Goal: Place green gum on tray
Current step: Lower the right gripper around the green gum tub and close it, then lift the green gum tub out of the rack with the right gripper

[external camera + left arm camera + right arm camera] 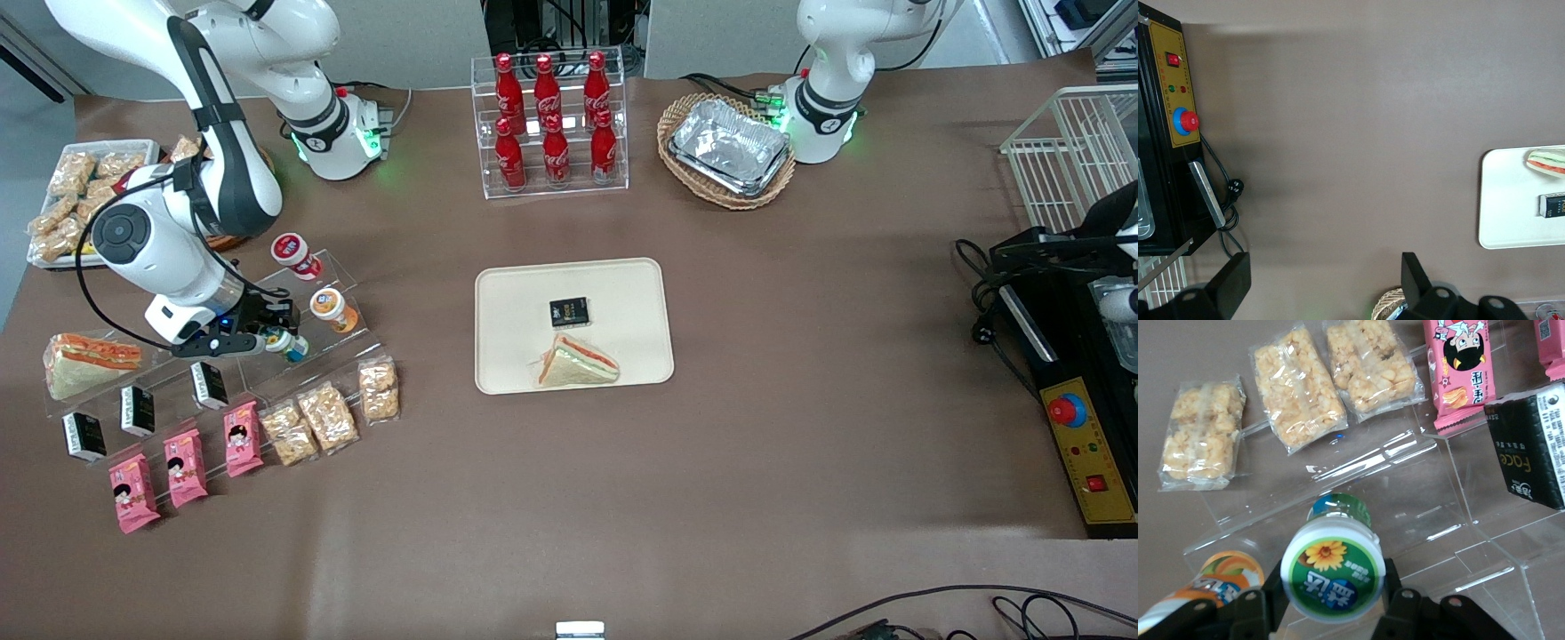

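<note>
The green gum [1333, 568] is a small bottle with a white lid with a green label on top. It stands between the two black fingers of my gripper [1333, 587], which is shut on it over the clear acrylic stand. In the front view the gripper [283, 342] holds the gum [291, 345] at the working arm's end of the table, beside the orange-lidded bottle [331, 308]. The cream tray [516, 356] lies at the table's middle, holding a sandwich [576, 364] and a small black box [569, 312].
The clear acrylic stand [267, 378] carries a red-lidded bottle [294, 255], black boxes, pink snack packs and cereal bar packs [1298, 387]. A cola rack [551, 124] and a basket of foil trays [727, 149] stand farther from the camera.
</note>
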Controlling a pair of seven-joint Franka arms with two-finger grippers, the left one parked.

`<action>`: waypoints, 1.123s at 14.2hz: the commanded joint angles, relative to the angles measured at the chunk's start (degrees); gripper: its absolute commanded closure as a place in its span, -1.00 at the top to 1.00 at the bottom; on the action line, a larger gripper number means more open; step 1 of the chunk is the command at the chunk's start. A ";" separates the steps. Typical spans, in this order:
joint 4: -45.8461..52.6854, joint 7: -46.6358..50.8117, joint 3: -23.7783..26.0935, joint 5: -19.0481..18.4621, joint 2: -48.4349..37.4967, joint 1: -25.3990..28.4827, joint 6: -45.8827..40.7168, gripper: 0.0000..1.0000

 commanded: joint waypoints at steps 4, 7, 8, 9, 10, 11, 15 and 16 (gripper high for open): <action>-0.18 0.01 -0.16 0.37 0.45 -0.28 1.42 -0.35; 0.17 -0.69 -0.33 0.37 -1.04 -0.28 0.54 -0.44; 0.43 -0.78 -0.33 0.28 -1.92 -0.28 -0.33 -0.45; 0.96 -0.87 -0.33 0.28 -2.97 -0.28 -2.08 -0.46; 1.75 -0.78 -0.33 0.28 -3.94 -0.28 -4.18 -0.46; 3.06 -0.87 -0.33 0.28 -4.99 -0.28 -6.99 -0.46; 14.81 -0.70 -0.16 0.37 -7.81 -0.10 -26.38 -0.46; 19.03 -0.61 0.02 0.37 -7.73 -0.10 -31.92 -0.46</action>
